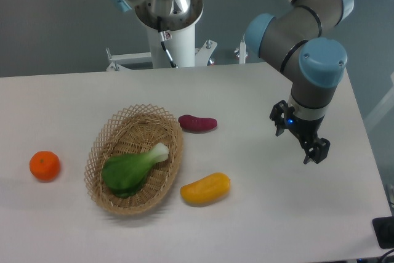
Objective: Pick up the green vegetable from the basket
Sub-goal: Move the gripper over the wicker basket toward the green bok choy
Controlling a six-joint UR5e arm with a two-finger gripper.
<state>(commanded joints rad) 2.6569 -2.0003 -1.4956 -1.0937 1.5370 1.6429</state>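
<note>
All the end effector (306, 146) distinct

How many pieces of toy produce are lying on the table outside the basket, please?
3: an orange left of the basket, a purple-red sweet potato right of its far end, a yellow vegetable beside its near-right rim.

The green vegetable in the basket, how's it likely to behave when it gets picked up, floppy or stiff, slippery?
The green vegetable looks like smooth molded plastic, so probably stiff and light. Its glossy leaf end may be slippery. Its rounded shape could let it shift in the basket if the claw nudges it.
</note>
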